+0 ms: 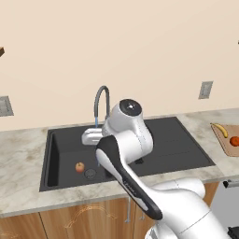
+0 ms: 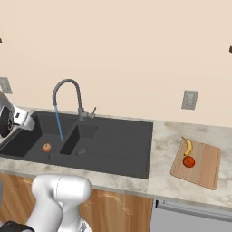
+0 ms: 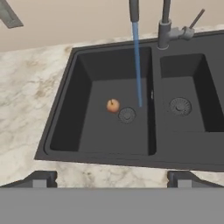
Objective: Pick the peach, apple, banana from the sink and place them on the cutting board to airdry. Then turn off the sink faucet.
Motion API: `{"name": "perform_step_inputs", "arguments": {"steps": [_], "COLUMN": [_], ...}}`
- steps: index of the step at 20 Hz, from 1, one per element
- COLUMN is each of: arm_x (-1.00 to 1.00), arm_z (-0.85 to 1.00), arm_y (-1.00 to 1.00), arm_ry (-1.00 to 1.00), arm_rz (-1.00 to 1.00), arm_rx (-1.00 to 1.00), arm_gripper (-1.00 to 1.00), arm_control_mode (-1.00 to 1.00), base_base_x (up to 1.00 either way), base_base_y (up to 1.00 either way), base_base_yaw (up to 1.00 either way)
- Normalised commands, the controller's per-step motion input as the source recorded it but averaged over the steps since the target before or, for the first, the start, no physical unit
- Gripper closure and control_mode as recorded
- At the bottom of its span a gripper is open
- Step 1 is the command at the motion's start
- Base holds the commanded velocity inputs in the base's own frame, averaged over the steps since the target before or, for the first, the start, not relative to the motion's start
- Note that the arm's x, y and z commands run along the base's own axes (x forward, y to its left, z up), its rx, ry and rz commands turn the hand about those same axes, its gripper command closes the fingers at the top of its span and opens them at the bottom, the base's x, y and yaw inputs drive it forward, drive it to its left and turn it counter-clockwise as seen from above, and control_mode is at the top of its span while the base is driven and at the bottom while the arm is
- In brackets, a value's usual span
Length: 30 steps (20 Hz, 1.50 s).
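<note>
One round orange-pink fruit, the peach (image 3: 113, 105), lies on the floor of the large basin of the sink (image 3: 65, 109), just beside the round drain (image 3: 127, 115) and apart from the basin walls. The small basin to its side holds a drain of its own. A thin blue water stream (image 3: 137, 65) runs from the sink faucet (image 2: 68, 97) into the large basin, landing near the peach.

On the tabletop (image 2: 167, 149) well to the right of the sink, the cutting board (image 2: 206, 165) carries the banana (image 2: 188, 146) and a red apple (image 2: 189, 161), close together, the banana nearer the wall.

The tool (image 3: 112, 177) stands with its jaws spread wide and nothing between them, above the sink's front edge; the peach lies below and ahead of it, well apart.
</note>
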Motion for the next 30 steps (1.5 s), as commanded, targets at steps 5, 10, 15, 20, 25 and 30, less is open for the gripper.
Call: {"name": "perform_step_inputs", "arguments": {"steps": [5,10,15,20,25,30], "arm_x": [0.17,0.26,0.26,0.28,0.29,0.2], "arm_z": [-0.1,-0.2,-0.22,-0.18,-0.18,-0.17], "arm_y": [0.09,0.01,0.03,0.05,0.21,0.12], "arm_ry": [0.0,0.0,0.0,0.0,0.01,0.0], "arm_rz": [0.0,0.0,0.0,0.0,0.0,0.0], "arm_rx": [-0.01,-0.01,0.0,0.0,-0.01,-0.03], "arm_gripper": [-1.0,-1.0,-1.0,-1.0,-1.0,-1.0], "arm_control_mode": [-1.0,-1.0,-1.0,-1.0,-1.0,-1.0], "base_base_x": [0.0,0.0,0.0,0.0,0.0,0.0], "base_base_y": [0.0,0.0,0.0,0.0,0.0,0.0], "base_base_yaw": [0.0,0.0,0.0,0.0,0.0,0.0]}}
